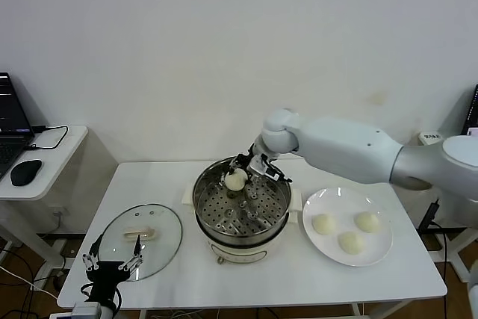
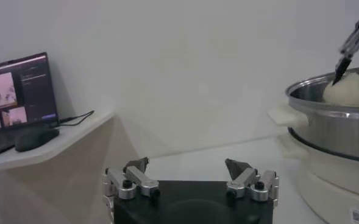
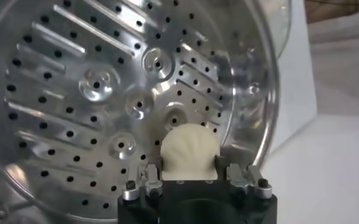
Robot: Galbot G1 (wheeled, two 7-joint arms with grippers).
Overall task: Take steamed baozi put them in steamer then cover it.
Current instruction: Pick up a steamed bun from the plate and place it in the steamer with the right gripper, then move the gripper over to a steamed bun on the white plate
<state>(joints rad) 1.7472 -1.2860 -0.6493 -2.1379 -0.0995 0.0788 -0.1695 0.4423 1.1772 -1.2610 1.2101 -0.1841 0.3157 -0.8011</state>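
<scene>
My right gripper (image 1: 240, 173) is shut on one cream-white baozi (image 1: 236, 179) and holds it over the bottom of the steel steamer basket (image 1: 272, 214). The right wrist view shows the baozi (image 3: 189, 153) between the fingers, above the perforated bottom (image 3: 75, 122). It also shows in the left wrist view (image 2: 348, 89). Three more baozi (image 1: 323, 223) (image 1: 367, 221) (image 1: 350, 242) lie on a white plate (image 1: 327, 253) to the right of the steamer. The glass cover (image 1: 160, 237) with its cream handle (image 1: 139, 233) lies flat on the table at the left. My left gripper (image 1: 112, 264) is open and empty at the cover's near edge.
The steamer sits on a cream cooker base (image 1: 243, 252) in the middle of the white table (image 1: 299, 282). A side desk (image 1: 45, 166) at the far left holds a laptop (image 1: 9, 121) and a mouse (image 1: 25, 172). A wall stands behind.
</scene>
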